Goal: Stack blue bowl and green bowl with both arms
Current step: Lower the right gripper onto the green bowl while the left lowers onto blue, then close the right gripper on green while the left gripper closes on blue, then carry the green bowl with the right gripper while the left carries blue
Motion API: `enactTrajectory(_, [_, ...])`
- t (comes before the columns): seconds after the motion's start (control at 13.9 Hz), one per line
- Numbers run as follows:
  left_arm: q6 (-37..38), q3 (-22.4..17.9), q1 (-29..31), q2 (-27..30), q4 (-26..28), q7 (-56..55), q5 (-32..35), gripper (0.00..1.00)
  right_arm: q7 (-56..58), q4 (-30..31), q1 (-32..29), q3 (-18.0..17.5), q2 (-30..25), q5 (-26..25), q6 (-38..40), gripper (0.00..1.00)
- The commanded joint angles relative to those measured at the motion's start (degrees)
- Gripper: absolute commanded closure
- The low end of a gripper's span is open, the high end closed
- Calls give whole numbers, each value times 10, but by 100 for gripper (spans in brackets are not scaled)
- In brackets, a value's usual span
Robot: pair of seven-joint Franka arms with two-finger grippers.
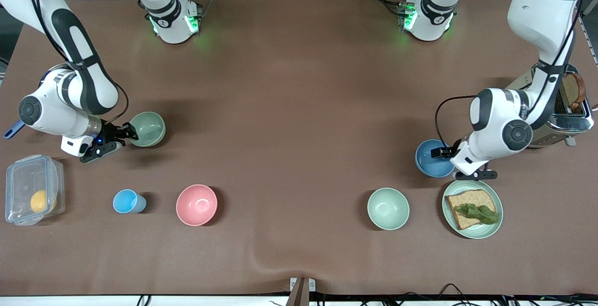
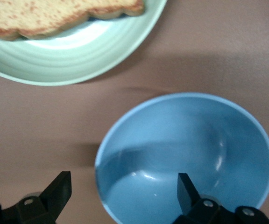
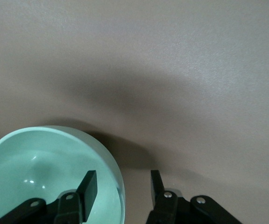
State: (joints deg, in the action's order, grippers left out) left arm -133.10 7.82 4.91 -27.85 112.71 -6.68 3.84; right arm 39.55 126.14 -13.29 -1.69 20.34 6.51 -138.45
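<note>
— So where do your two bowls sit?

— Your green bowl [image 1: 147, 129] is on the table toward the right arm's end, farther from the front camera than the light-blue cup [image 1: 128, 201] and the pink bowl [image 1: 196, 204]. Your blue bowl [image 1: 432, 158] sits toward the left arm's end, just beside the mint-green plate [image 1: 472, 209] carrying a slice of bread [image 1: 469, 208] with a lettuce leaf [image 1: 477, 212] on it.

— And your grippers?

— Your right gripper [image 3: 123, 186] is down at the green bowl's rim, one finger inside the bowl and one outside, jaws partly drawn together with the wall between them; you can't tell if the pads touch it yet. Your left gripper [image 2: 124, 190] straddles the blue bowl's rim the same way, fingers spread wide, not clamped on it.

— Anything else you'd see nearby?

— A paler mint-green bowl [image 1: 388, 208] near the plate, a clear lidded container [image 1: 32, 189] holding something yellow, and a toaster [image 1: 567, 110] with bread in it.
</note>
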Motion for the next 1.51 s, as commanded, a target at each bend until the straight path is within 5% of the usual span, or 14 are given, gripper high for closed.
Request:
enactTrajectory(0.0, [-6,4,8,-26,-25,-4,16,0,49,11,-19,-10,4,15,-25,75])
enactTrajectory(0.07, [-6,4,5,-33,-37,-7,16,0,60,11,-24,-10,4,18,-26,93])
enactTrajectory(0.22, [-6,4,2,-39,-52,-8,11,0,59,10,-20,-10,4,25,-24,100])
enactTrajectory(0.36, [-6,4,3,-42,-52,-8,11,64,59,7,-18,-10,-1,28,-14,100])
enactTrajectory(0.43, [-7,4,3,-46,-53,-8,10,89,58,3,-17,-11,-6,28,-3,100])
enactTrajectory(0.5, [-7,4,3,-48,-53,-8,10,100,55,-1,-16,-12,-9,28,11,100])
enactTrajectory(0.93, [-9,4,4,-45,-53,-8,13,100,45,-51,-5,-13,-30,54,106,100])
enactTrajectory(1.43, [-9,9,32,6,-60,-16,-3,100,-121,-69,64,-13,-79,54,170,100])
